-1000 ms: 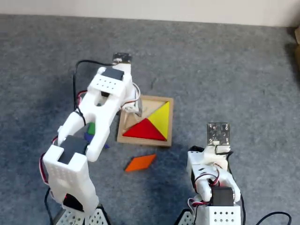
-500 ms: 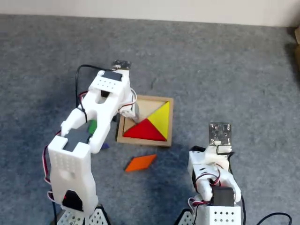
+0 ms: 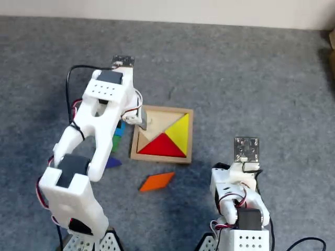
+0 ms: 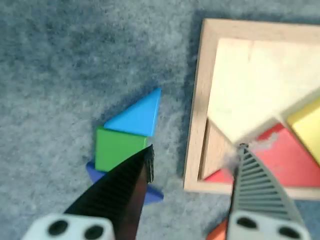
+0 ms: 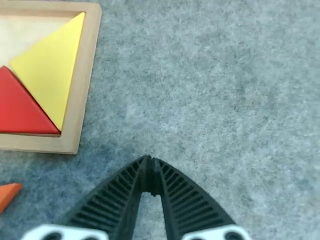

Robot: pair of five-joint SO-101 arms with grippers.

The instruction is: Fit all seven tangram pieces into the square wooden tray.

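Wooden tray, left end effector splayed, perhaps touching its rim, right end effector clenched empty.

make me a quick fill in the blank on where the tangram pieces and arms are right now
1. The wooden tray holds ___ pieces: a red triangle, a yellow triangle and a plain wooden triangle.
2. The parallelogram lying on the carpet outside the tray is ___.
3. The square next to the light blue triangle is ___.
4. The right gripper hangs over bare carpet with its jaws ___.

Missing words: three; orange; green; shut
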